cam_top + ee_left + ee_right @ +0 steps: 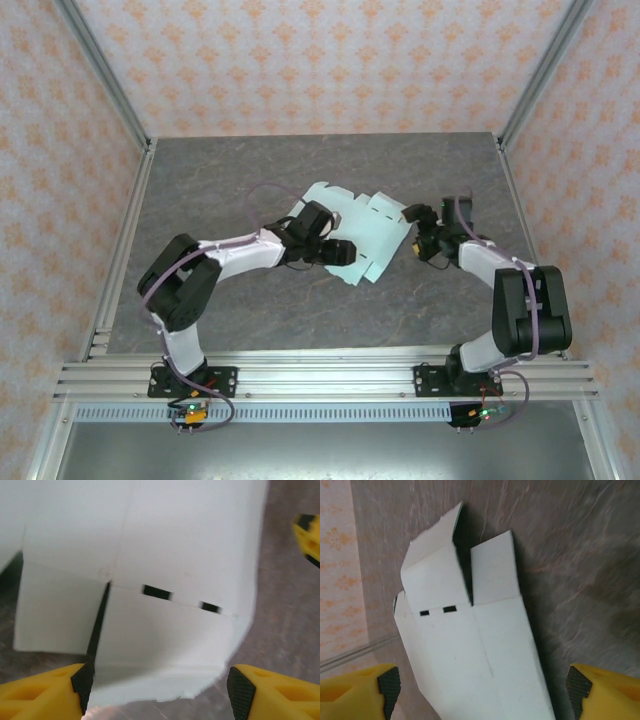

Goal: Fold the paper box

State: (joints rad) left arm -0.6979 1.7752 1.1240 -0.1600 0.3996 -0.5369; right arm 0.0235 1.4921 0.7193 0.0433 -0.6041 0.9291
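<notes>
No text, label or number can be read anywhere.

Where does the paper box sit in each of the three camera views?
Top external: the paper box lies at the middle of the table.
Left wrist: the paper box covers the upper and middle frame.
Right wrist: the paper box runs from upper centre to the bottom edge.
Shared landmark: the pair of dark slots, seen in both wrist views.
</notes>
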